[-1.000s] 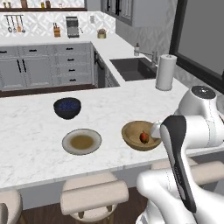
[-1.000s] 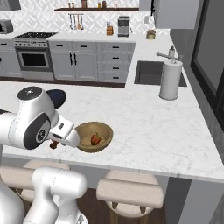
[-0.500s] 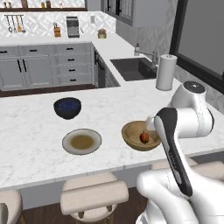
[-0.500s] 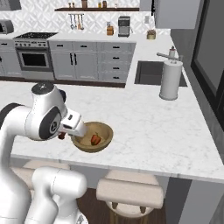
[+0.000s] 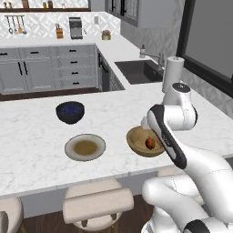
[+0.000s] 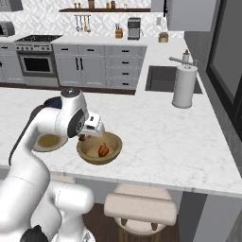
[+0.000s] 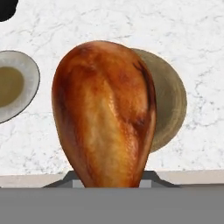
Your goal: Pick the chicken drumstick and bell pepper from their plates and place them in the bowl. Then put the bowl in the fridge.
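White marble tabletop carries our work. Since a second ago we have swung over the bowl, where the pepper lies. Our pincer grips the drumstick, now above the bowl, ready for release.

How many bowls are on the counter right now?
2. The tan wooden bowl sits near the counter's front edge beside the arm; the dark blue bowl sits farther back to its left. None seem hidden.
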You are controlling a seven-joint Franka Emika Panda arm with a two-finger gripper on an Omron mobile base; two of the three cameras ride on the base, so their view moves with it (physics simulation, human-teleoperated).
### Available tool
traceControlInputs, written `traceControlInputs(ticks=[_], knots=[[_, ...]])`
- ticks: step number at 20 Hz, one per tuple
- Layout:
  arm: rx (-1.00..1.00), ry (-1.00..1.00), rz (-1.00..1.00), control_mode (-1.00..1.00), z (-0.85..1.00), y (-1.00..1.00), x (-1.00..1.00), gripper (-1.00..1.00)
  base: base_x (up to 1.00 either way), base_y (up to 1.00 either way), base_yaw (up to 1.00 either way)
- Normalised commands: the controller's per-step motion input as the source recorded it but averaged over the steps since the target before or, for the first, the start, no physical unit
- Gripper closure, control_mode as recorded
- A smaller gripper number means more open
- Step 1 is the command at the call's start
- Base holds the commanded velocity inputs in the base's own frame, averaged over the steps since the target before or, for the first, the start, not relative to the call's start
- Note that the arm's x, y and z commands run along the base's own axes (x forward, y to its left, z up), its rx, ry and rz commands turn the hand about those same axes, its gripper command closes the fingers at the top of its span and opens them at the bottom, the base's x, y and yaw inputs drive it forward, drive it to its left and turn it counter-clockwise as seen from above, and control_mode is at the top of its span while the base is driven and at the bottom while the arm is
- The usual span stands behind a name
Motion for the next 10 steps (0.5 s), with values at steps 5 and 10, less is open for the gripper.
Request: traceControlInputs(ticks=[5, 10], knots=[[-0.11, 0.17, 0.0, -1.0, -0.89, 0.0, 0.68, 1.0, 0.0, 0.0, 0.0], [-0.07, 0.05, 0.0, -1.0, -0.64, -0.01, 0.11, 1.0, 0.0, 0.0, 0.0]])
